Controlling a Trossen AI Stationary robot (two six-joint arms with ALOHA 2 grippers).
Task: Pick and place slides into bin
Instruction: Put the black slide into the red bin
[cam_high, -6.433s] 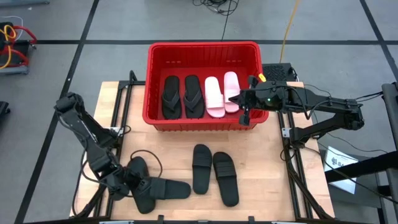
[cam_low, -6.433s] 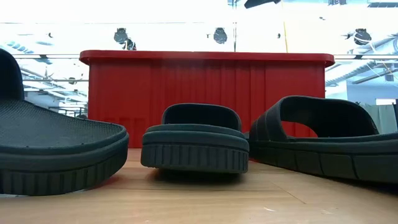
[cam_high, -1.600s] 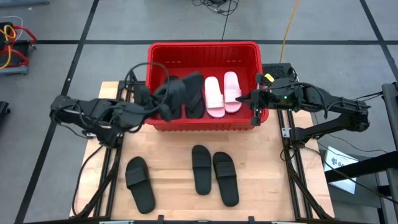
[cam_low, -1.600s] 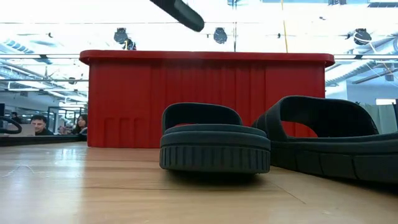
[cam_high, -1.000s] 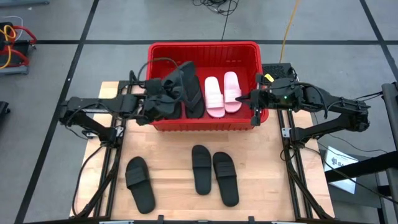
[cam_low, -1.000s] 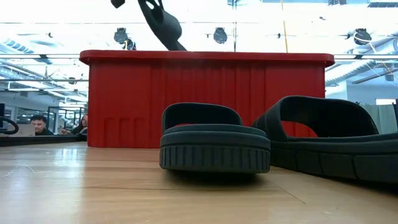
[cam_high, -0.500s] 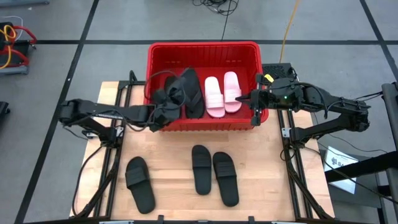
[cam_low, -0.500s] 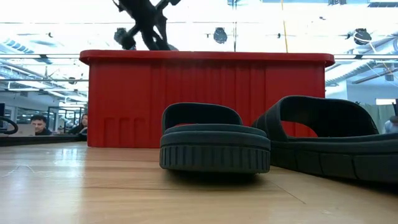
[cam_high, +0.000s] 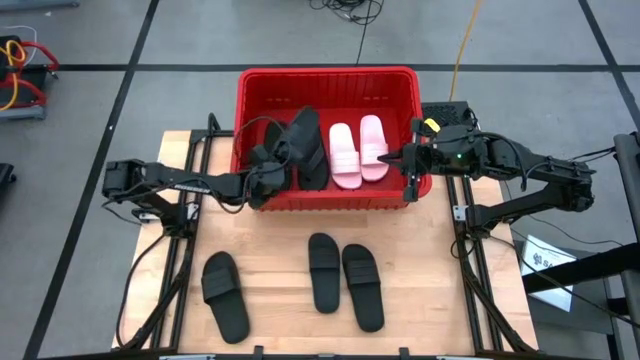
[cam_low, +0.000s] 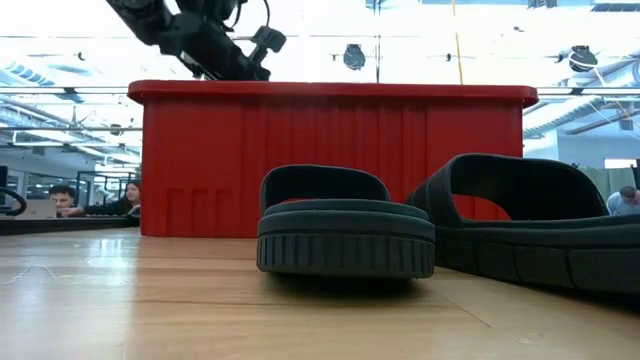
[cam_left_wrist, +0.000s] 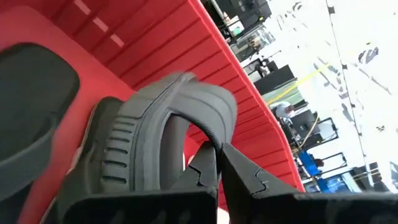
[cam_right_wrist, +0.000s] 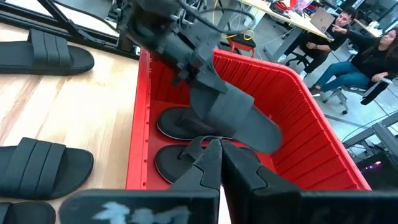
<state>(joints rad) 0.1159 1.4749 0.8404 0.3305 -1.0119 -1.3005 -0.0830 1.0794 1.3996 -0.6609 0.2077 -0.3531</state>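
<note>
Left gripper (cam_high: 268, 170): we are over the bin (cam_high: 325, 76), jaws clamped on black slide (cam_high: 302, 135).
Right gripper (cam_high: 400, 160): unmoved at bin's 3 o'clock rim, jaws closed, empty.

- The bin (cam_high: 325, 77) — a bright red ribbed basket with a thick rim — sits at the upper centre of the high view, at the far edge of the tabletop.
- Inside it, two light pink slides (cam_high: 357, 149) lie flat, side by side, toward the right.
- Left of them lies a black flip-flop (cam_high: 312, 168), and a black slide (cam_high: 300, 132) is held tilted above the black sandals at the bin's left.
- Three black slides lie flat on the tabletop: a pair (cam_high: 343, 279) at lower centre, just beside each other, and a single one (cam_high: 225, 294) at lower left, well apart from the pair.
</note>
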